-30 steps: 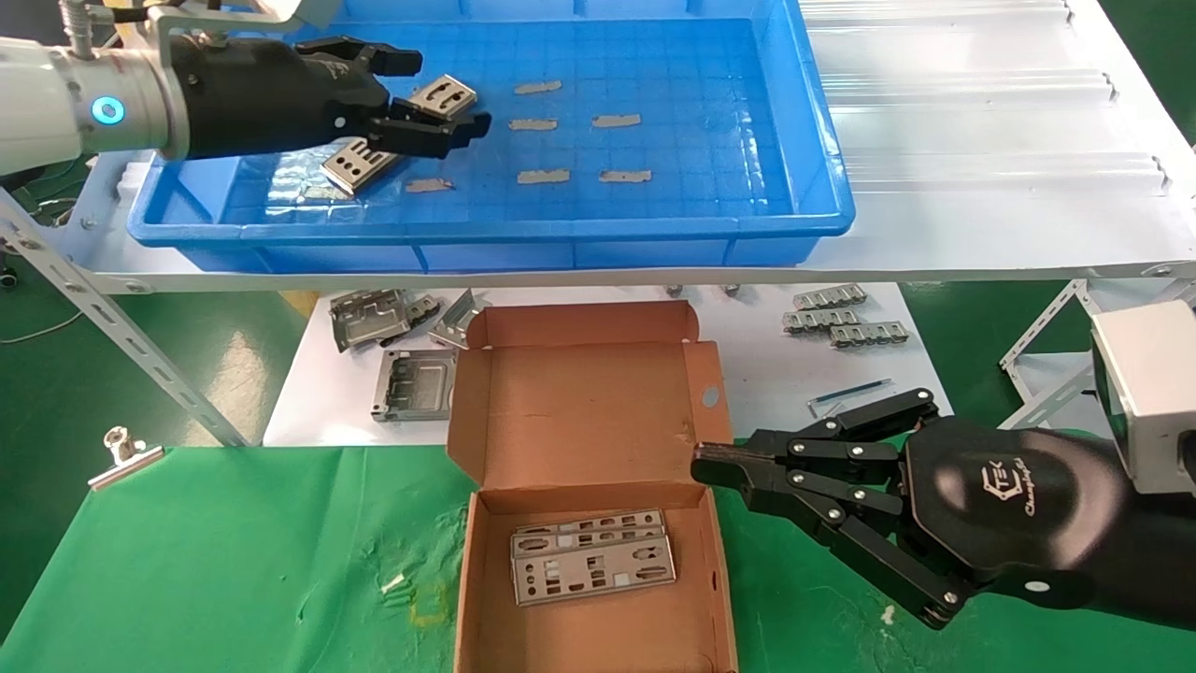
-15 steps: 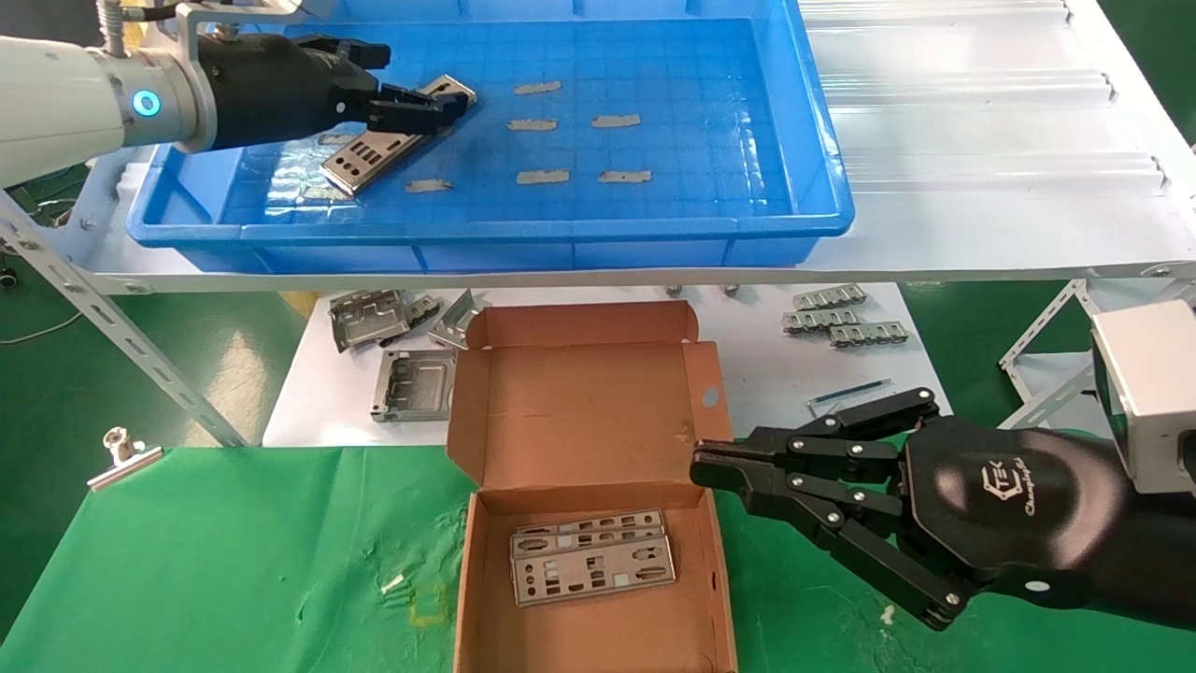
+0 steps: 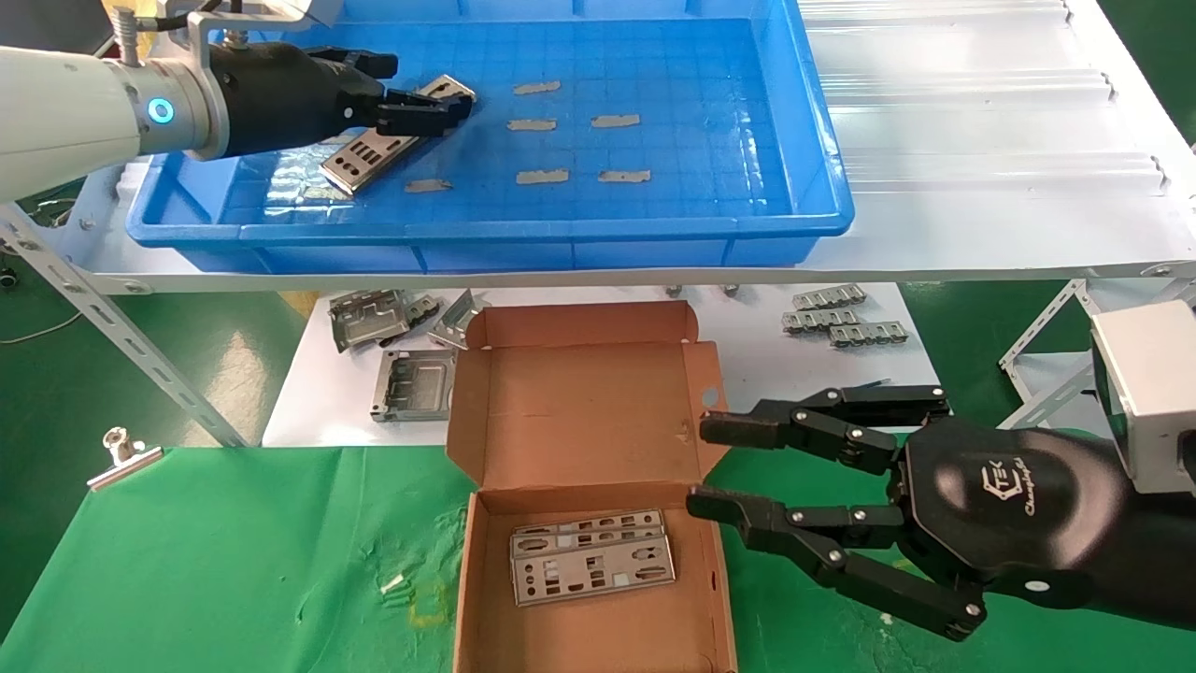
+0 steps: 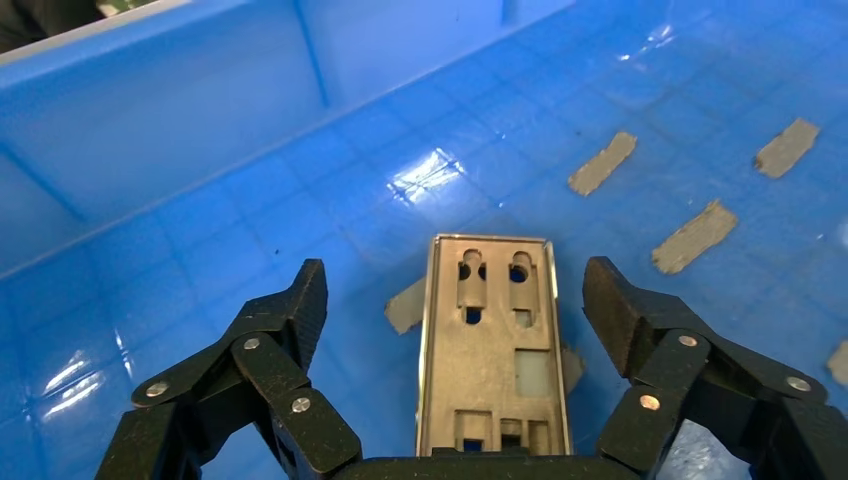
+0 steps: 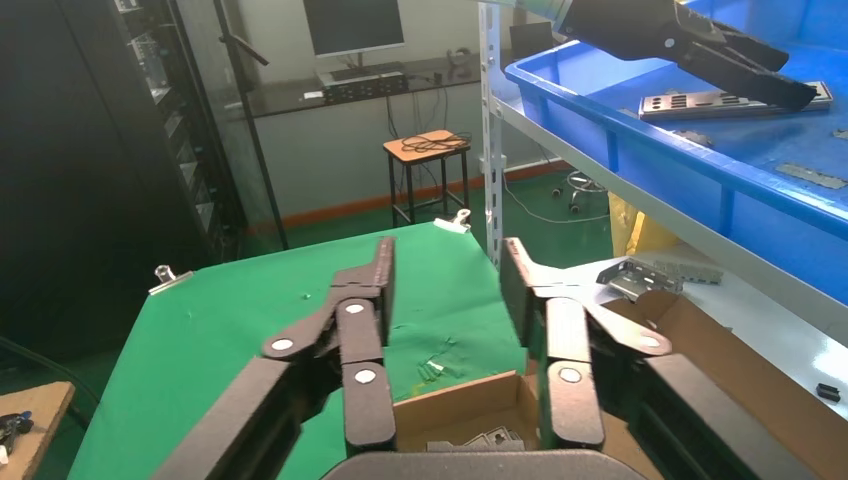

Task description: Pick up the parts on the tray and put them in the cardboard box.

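One silver punched plate [image 3: 366, 154] lies slanted at the left end of the blue tray [image 3: 654, 229]. My left gripper [image 3: 428, 105] is open low over its far end. In the left wrist view the plate [image 4: 492, 350] lies between the fingers [image 4: 300, 300], which stand apart from its long edges. The cardboard box [image 3: 475, 579] stands open on the green cloth, with two plates [image 3: 593, 565] stacked inside. My right gripper [image 3: 708, 465] is open and empty beside the box's right wall; it also shows in the right wrist view [image 5: 450, 265].
Several small grey patches [image 3: 572, 121] lie on the tray floor. Grey folded brackets [image 3: 392, 350] and linked metal pieces [image 3: 846, 322] lie on a white board behind the box. A binder clip [image 3: 123, 456] lies at the left. A slanted metal strut [image 3: 121, 341] holds the shelf.
My right gripper has opened beside the box. My left gripper has come lower over the plate in the tray and drawn back a little to the left.
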